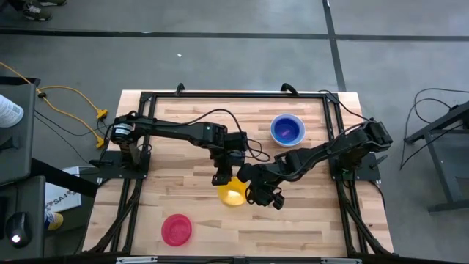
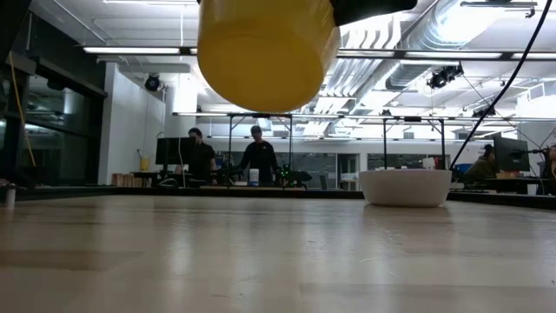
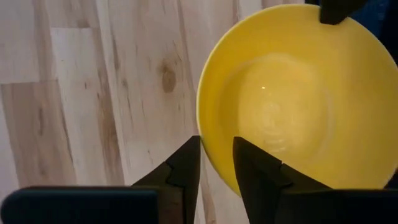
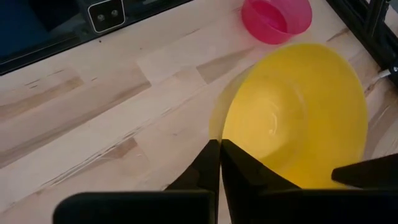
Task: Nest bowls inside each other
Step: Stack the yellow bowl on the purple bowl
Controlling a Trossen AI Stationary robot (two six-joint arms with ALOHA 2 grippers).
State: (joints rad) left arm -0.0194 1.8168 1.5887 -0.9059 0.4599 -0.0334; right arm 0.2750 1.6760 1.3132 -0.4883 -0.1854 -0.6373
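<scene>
Yellow bowl [image 1: 233, 193] hangs above mid-table, rim pinched in my clenched right pincer [image 4: 219, 152]; my left pincer [image 3: 216, 155] straddles the opposite rim, parted. Blue stack [image 1: 286, 130] lies beyond, nearer my right arm.

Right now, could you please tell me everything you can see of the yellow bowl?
The yellow bowl is a small, round, plain bowl of glossy plastic, empty and upright. It hangs in the air above the wooden table, near its middle. The right gripper is shut on its rim; the left gripper straddles the opposite rim, its fingers parted.
</scene>
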